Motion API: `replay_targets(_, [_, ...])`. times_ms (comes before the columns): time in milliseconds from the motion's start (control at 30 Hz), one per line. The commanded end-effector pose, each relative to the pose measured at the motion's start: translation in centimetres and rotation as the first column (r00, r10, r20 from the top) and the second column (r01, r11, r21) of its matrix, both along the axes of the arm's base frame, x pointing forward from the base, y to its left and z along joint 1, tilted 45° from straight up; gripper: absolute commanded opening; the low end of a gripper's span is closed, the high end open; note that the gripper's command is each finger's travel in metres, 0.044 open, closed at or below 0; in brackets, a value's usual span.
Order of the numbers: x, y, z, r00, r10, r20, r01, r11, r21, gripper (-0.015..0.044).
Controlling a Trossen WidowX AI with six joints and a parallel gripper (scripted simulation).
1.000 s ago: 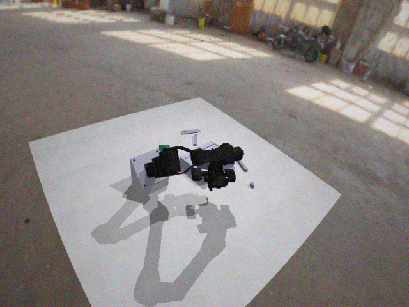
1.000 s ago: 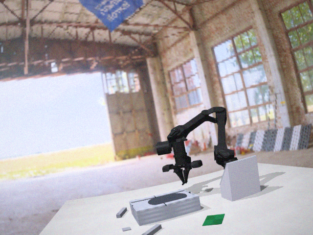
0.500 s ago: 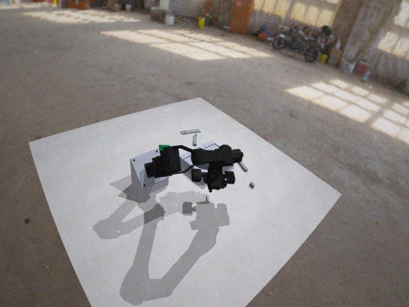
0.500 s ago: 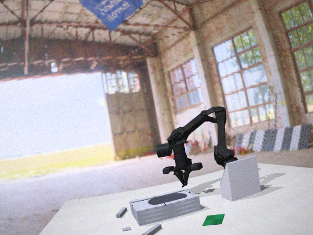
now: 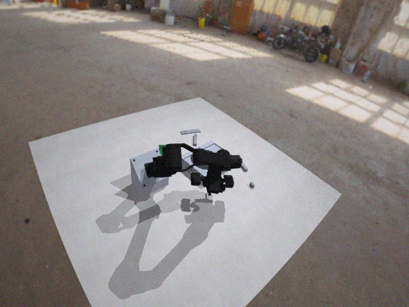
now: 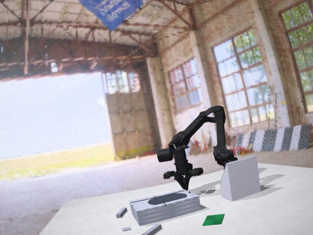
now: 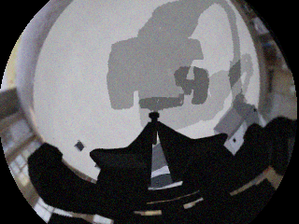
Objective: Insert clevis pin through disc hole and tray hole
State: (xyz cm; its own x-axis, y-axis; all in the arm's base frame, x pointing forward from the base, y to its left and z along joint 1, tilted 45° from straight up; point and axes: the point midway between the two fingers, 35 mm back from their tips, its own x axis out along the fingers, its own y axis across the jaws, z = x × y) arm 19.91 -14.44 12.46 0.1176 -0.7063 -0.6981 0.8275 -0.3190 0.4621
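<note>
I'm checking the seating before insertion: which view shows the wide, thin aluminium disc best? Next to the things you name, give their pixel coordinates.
The exterior view: there the wide, thin aluminium disc (image 6: 165, 199) lies inside the tray, nearly all visible. The top view mostly hides it behind the black arm; the wrist view doesn't show it recognisably.

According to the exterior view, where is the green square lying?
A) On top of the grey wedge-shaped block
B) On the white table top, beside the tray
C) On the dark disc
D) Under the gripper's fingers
B: the green square lies flat on the white table top, apart from the tray.
</note>
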Motion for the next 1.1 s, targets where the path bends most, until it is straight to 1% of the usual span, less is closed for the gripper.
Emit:
replay_targets(0, [0.1, -0.4, -0.6, 1.000, 0.004, -0.003, -0.004, 1.000, 0.003, 0.0000])
replay_targets(533, [0.5, -2.2, -2.4, 1.000, 0.004, -0.003, -0.004, 1.000, 0.002, 0.0000])
replay_targets(933, [0.5, -2.2, -2.4, 1.000, 0.004, -0.003, -0.004, 1.000, 0.002, 0.0000])
replay_targets(1067, [0.4, -2.2, -2.4, 1.000, 0.002, -0.005, -0.002, 1.000, 0.000, 0.0105])
